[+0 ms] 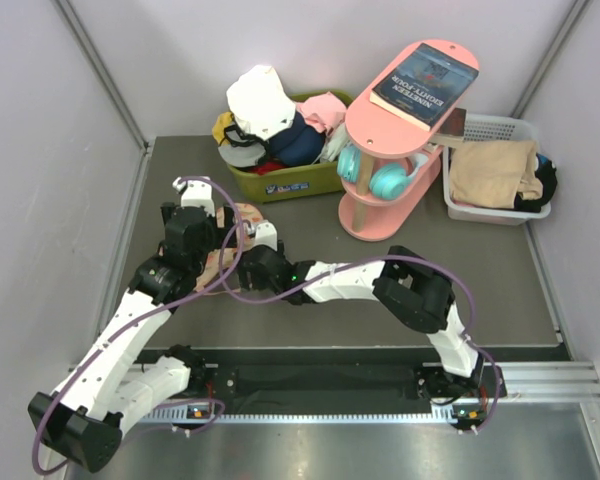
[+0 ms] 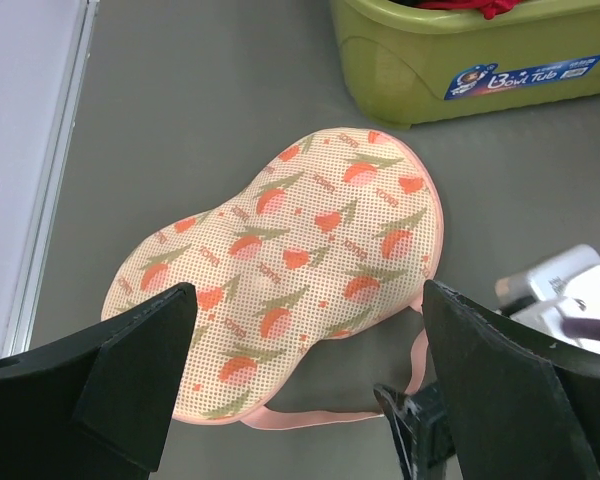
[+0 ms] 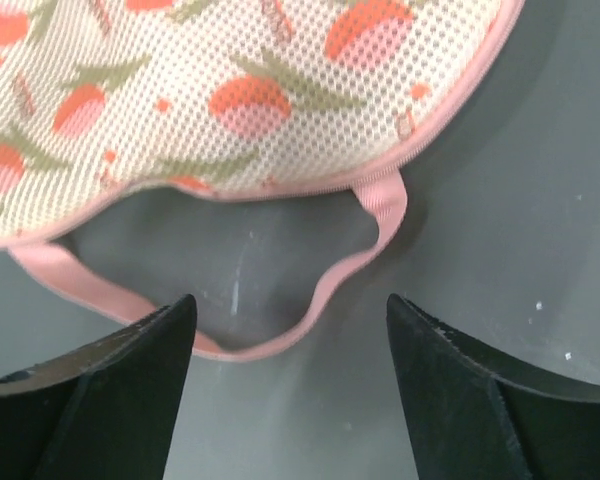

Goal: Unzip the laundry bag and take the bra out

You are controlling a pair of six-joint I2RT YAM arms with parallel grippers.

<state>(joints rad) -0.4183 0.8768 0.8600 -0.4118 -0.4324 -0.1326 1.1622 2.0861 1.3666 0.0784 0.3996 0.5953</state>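
The laundry bag (image 2: 300, 260) lies zipped flat on the grey table, a peach mesh pouch with orange-red flower prints and pink trim. Its thin pink loop (image 3: 310, 300) curls off the near edge. My left gripper (image 2: 305, 345) hovers over the bag's near end, open wide, with nothing between its fingers. My right gripper (image 3: 290, 335) is open, low over the table, and the loop lies between its fingertips without touching them. One right fingertip (image 2: 412, 432) shows beside the loop in the left wrist view. From above, both grippers crowd over the bag (image 1: 225, 262). The bra is hidden.
A green tub (image 1: 280, 178) heaped with clothes stands just behind the bag. To its right is a pink shelf stand (image 1: 405, 120) with a book and teal headphones. A white basket (image 1: 495, 205) with tan cloth sits at the far right. A wall runs close along the left.
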